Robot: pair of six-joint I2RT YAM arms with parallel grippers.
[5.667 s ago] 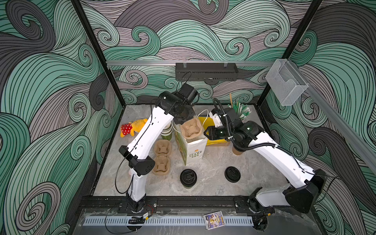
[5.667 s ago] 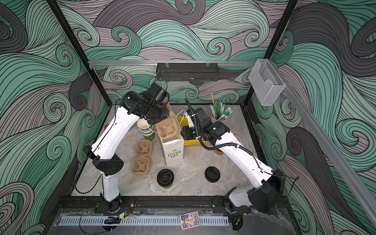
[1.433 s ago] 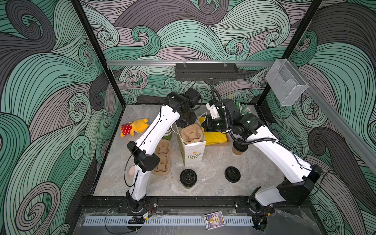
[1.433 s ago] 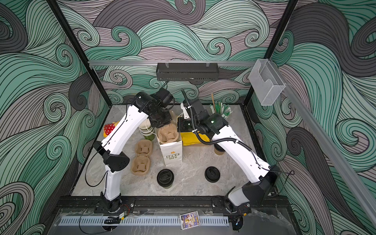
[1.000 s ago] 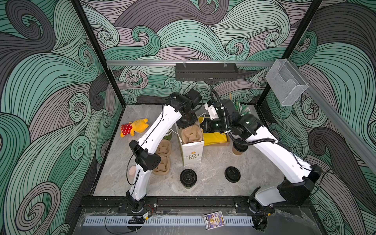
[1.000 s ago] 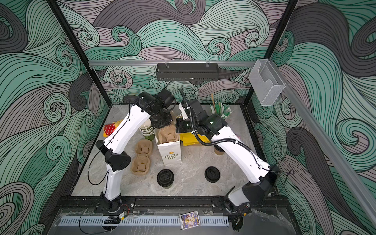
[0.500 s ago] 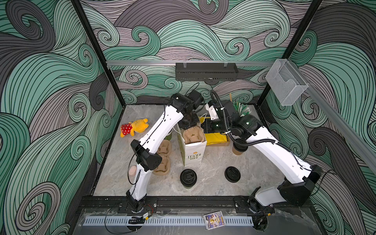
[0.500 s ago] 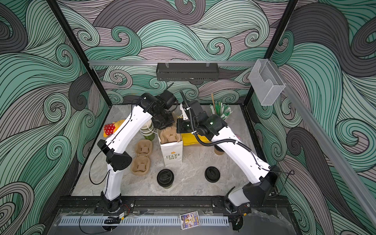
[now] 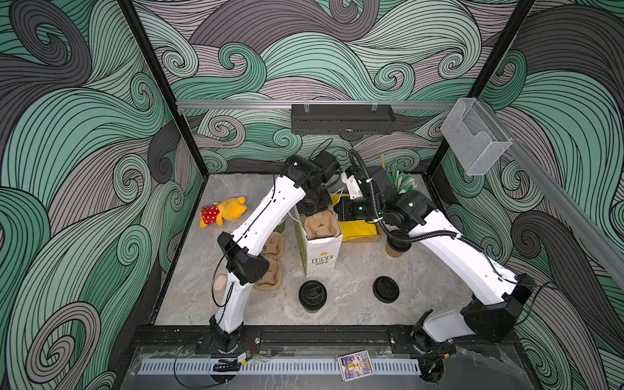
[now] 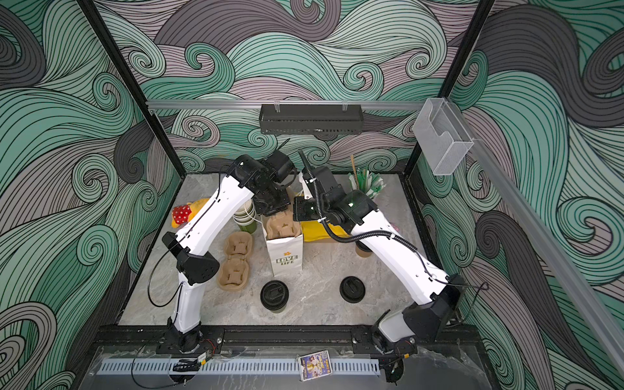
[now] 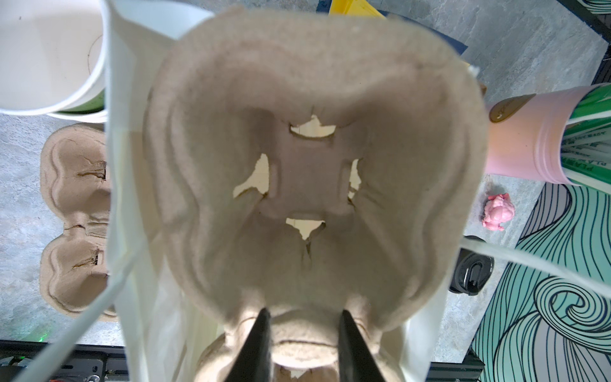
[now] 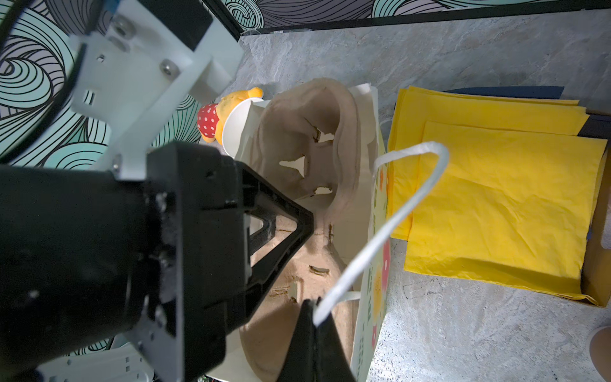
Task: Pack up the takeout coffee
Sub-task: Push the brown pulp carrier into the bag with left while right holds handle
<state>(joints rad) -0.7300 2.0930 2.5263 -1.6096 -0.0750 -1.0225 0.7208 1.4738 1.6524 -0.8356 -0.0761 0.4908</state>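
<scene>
Carrier (image 9: pixel 319 224) snug in bag (image 9: pixel 319 256) mouth, left fingers (image 11: pixel 259 344) clamping it, right fingers (image 12: pixel 305 340) pinching handle (image 12: pixel 396 218)

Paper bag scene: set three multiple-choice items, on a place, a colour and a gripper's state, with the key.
1. Where is the cup carrier relative to the paper bag? A beside it; B in its mouth; C under it.
2. The paper sheets are: A red; B yellow; C white.
3. The right gripper is: A wide open; B shut on the cup carrier; C shut on the bag's handle.
Key: 1 B, its wells fill the bag's opening; 2 B, yellow in both top views; 3 C, the white handle runs between its closed fingers.
</scene>
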